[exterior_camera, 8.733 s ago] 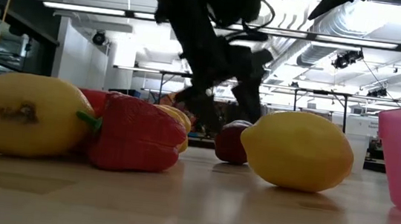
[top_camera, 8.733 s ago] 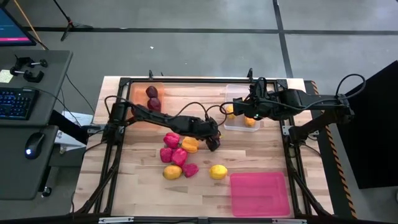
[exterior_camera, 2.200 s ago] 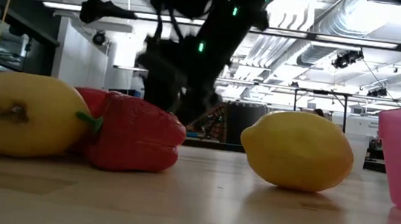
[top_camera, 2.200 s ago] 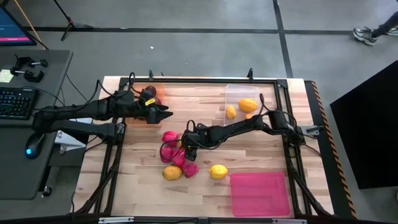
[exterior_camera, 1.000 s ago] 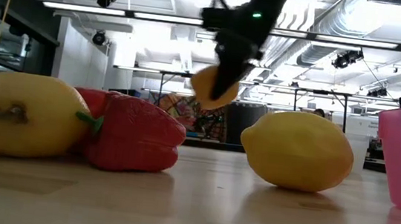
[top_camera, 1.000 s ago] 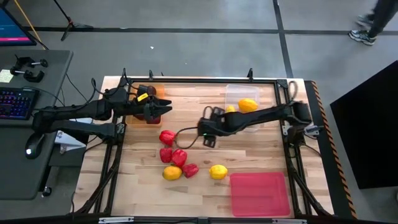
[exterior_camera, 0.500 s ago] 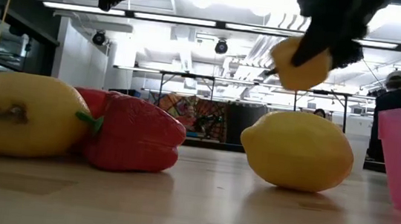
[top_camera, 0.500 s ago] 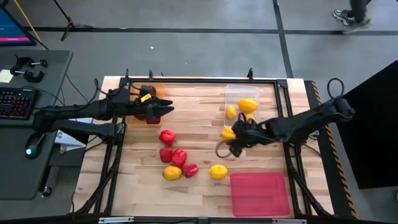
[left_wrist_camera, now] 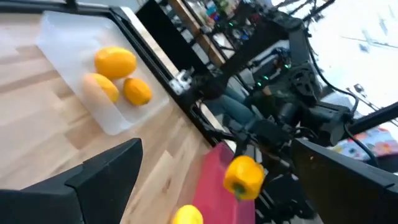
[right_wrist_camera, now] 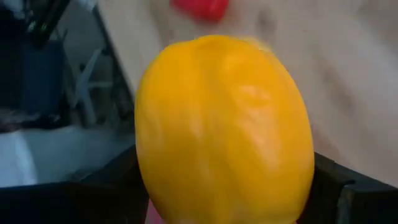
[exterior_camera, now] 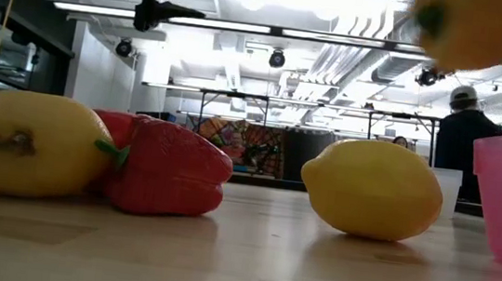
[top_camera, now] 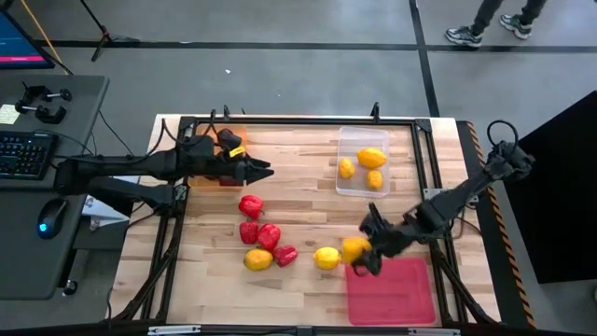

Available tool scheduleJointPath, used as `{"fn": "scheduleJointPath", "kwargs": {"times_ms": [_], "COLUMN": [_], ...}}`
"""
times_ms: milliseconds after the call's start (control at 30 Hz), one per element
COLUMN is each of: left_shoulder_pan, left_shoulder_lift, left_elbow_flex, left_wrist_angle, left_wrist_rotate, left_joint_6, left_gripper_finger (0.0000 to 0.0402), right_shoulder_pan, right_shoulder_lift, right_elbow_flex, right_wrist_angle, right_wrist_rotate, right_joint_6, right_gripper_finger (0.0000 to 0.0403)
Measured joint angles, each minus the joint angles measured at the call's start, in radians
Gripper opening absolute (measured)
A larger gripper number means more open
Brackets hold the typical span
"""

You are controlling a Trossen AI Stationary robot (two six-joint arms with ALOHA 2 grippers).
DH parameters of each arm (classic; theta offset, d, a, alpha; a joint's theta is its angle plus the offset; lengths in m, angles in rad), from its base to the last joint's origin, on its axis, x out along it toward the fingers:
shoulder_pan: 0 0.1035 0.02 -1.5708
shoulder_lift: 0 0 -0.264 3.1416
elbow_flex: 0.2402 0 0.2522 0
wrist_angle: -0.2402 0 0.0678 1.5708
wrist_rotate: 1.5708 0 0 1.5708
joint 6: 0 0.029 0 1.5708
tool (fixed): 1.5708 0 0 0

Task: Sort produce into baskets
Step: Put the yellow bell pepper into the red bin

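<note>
holding three citrus, clear tray (top_camera: 358,185); right fingers (top_camera: 358,254) clamp yellow pepper (top_camera: 354,248) (left fingers (top_camera: 261,171) wide).

Bare counter (top_camera: 298,173) lies between the red pepper cluster (top_camera: 261,231) and the clear tray (top_camera: 359,170). The right arm with its yellow pepper (top_camera: 355,248) blocks the pink tray's (top_camera: 392,294) far left corner, beside a lemon (top_camera: 326,258).
</note>
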Motion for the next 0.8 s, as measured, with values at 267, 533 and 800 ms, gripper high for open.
{"fn": "scheduleJointPath", "kwargs": {"times_ms": [267,533,800], "left_shoulder_pan": [0.0,0.0,0.0], "left_shoulder_lift": [0.055,0.064,0.064], "left_elbow_flex": [0.0,0.0,0.0], "left_wrist_angle": [0.126,0.15,0.185], "left_wrist_rotate": [0.024,0.024,0.024], "left_joint_6": [0.0,-0.026,-0.044], "left_gripper_finger": [0.0397,0.0397,0.0397], "right_shoulder_pan": [0.245,0.385,0.388], "right_shoulder_lift": [0.074,0.197,0.226], "right_elbow_flex": [0.0,0.0,0.0], "right_wrist_angle": [-0.001,0.013,0.005], "right_wrist_rotate": [0.048,0.137,-0.024], "right_joint_6": [0.369,0.666,0.715], "right_gripper_finger": [0.0268,0.0268,0.0278]}}
